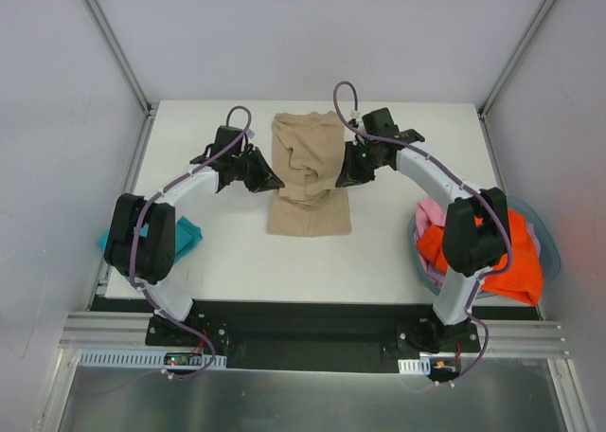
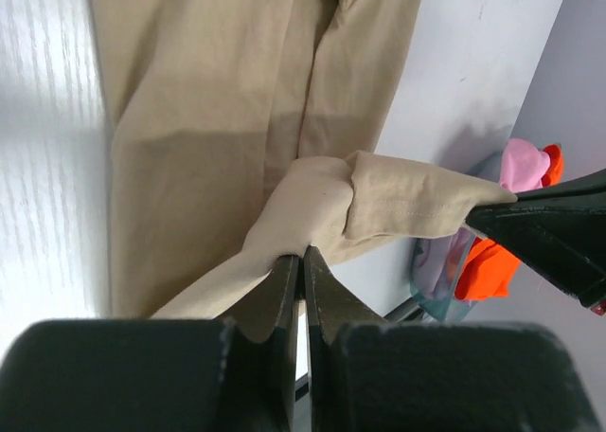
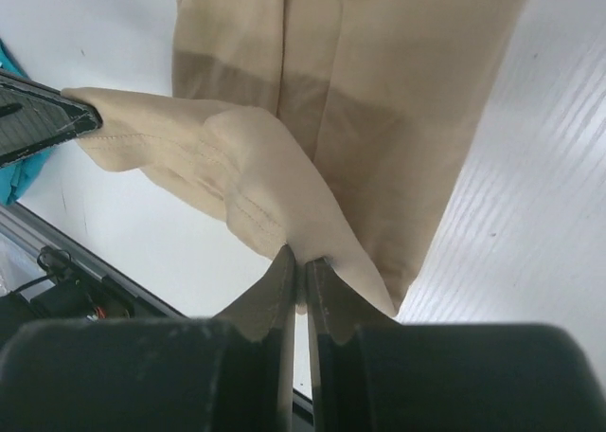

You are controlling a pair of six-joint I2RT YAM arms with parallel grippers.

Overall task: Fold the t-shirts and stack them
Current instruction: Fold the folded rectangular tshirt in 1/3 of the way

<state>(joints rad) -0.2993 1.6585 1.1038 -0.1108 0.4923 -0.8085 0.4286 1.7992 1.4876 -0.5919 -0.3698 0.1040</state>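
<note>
Nearest the bases, the teal t-shirt (image 1: 187,235) lay at 8 o'clock on the table (image 1: 379,252), partly hidden under the left arm's elbow. It was untouched, prob. waiting its turn. At 4 o'clock the basket (image 1: 547,235) sat at the table's edge w/ the orange t-shirt (image 1: 519,273) heaped on top and the pink t-shirt (image 1: 431,212) peeking out at its 10 o'clock side; the right arm blocked the rest.

Mid-table, the tan t-shirt (image 1: 308,190) ran 6-to-12, its near half flat. The left gripper (image 1: 272,180) reached in from 9 o'clock and the right gripper (image 1: 343,177) from 3 – each w/ fingers clamped tight on a pinch of tan cloth, no gap at the tips in the wrist views. The strip between the two pinches hung raised off the cloth below, so both sides could travel evenly – my read: a fold in hand, not finished. Toward 12 o'clock the shirt's far half was rumpled.
</note>
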